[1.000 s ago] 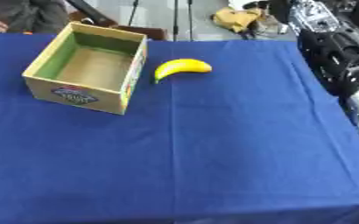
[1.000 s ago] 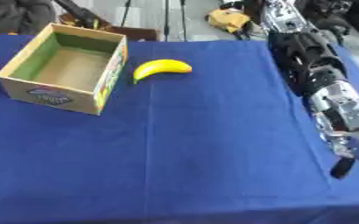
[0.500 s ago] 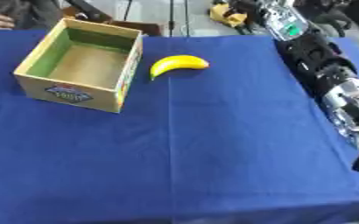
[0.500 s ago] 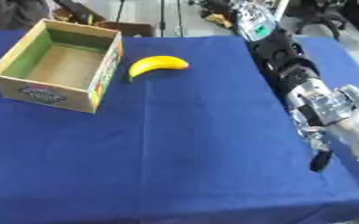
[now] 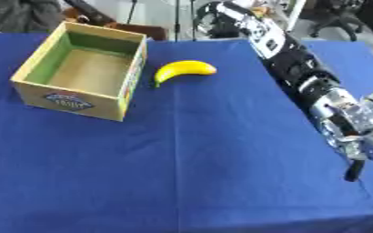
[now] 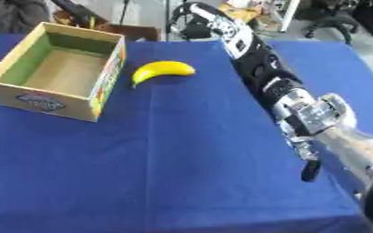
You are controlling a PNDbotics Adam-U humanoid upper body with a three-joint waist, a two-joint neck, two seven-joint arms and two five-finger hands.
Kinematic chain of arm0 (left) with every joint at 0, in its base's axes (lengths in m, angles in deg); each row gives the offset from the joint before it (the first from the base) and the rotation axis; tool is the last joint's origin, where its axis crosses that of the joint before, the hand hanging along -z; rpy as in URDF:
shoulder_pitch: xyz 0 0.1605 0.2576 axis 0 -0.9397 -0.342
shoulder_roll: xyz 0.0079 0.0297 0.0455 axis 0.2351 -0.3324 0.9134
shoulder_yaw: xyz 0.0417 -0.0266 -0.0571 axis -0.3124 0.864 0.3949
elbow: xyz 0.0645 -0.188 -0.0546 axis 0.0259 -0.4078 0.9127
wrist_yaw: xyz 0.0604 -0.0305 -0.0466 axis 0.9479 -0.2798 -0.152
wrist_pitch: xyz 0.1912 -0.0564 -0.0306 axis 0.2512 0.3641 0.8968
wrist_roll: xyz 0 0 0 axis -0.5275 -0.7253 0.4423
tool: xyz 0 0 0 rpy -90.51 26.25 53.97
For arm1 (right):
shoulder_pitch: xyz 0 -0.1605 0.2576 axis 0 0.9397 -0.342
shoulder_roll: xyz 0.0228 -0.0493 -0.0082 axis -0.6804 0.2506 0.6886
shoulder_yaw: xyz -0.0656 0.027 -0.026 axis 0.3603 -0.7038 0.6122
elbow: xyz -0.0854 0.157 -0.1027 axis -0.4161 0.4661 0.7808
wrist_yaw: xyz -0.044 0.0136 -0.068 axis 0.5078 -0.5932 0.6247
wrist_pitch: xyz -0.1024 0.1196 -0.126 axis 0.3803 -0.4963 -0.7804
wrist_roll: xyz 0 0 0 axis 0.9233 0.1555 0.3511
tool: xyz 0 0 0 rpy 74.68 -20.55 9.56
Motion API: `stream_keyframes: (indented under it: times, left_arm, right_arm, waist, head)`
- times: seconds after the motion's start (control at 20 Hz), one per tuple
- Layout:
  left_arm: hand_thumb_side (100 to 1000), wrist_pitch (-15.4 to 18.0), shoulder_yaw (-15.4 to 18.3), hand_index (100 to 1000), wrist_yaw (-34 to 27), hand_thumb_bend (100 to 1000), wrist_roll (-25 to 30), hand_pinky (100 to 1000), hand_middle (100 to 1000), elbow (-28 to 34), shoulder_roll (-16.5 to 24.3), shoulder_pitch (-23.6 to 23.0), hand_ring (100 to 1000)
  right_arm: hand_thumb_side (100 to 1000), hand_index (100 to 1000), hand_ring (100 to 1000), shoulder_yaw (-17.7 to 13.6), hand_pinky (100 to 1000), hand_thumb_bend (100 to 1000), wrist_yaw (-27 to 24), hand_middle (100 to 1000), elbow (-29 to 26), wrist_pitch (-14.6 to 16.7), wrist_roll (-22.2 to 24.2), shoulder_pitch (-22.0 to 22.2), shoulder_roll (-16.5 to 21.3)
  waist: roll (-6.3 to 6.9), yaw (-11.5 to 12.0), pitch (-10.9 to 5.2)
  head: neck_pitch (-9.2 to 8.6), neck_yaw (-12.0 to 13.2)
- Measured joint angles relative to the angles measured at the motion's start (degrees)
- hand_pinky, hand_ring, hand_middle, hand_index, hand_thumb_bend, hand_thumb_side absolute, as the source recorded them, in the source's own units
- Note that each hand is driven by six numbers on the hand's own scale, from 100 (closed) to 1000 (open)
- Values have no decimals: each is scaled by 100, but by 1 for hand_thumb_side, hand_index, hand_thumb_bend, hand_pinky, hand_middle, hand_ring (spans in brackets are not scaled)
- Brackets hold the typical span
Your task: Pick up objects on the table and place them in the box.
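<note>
banana point(image 5: 183, 71): probably light, smooth skin so bit slippery, bruises if squeezed. best grab across fat middle imo. plain yellow, curved, stem end pointing down-left. sits on blue cloth point(image 5: 182, 154) just right of box point(image 5: 82, 70), not touching. box open, empty. right hand point(image 6: 305, 146) up at top middle, well apart from banana, fingers pointing left, can't tell how wide, holding nothing. left hand not visible.

The right arm point(image 6: 261, 73) enters from about four o'clock as a chain of bulky black segments, with a white-and-silver panel bearing small dark markings near its upper end. Toward four o'clock the black gives way to a bright silver, ribbed joint point(image 6: 309, 113), then a smooth pale grey forearm shell. Of the right hand point(image 6: 310, 170), several curved black fingers show.
</note>
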Motion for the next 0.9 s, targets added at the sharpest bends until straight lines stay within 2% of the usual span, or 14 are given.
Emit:
stream_keyframes:
  times: [0.45, 0.7, 0.75, 0.8, 0.9]
  left_arm:
    - [884, 2, -31, 590, -1, 391, 20, 587, 509, 16, -16, 19, 554]
    - [883, 0, -32, 590, -2, 393, 24, 587, 508, 20, -49, 22, 553]
    - [879, 0, -32, 590, -2, 395, 24, 587, 508, 21, -49, 22, 553]
    - [883, 0, -32, 589, -2, 394, 24, 587, 508, 21, -49, 23, 553]
    - [883, 0, -32, 589, -2, 395, 24, 587, 508, 22, -49, 23, 553]
  right_arm:
    - [514, 790, 973, 98, 828, 179, 899, 890, 163, 392, 9, -105, -298]
    - [497, 787, 945, 99, 813, 205, 1230, 877, 252, 483, -43, -112, -390]
    - [461, 787, 944, 99, 811, 253, 1272, 874, 272, 493, -50, -112, -402]
    - [490, 788, 945, 100, 811, 254, 1311, 875, 286, 503, -51, -111, -405]
    - [468, 791, 944, 104, 809, 276, 1400, 874, 324, 532, -29, -107, -420]
  waist:
    - [-10, 116, 60]
    - [-10, 131, 91]
    - [-9, 131, 100]
    - [-9, 131, 104]
    - [-9, 120, 104]
  head:
    - [-55, -97]
    - [-74, -146]
    - [-74, -155]
    - [-74, -160]
    - [-74, -163]
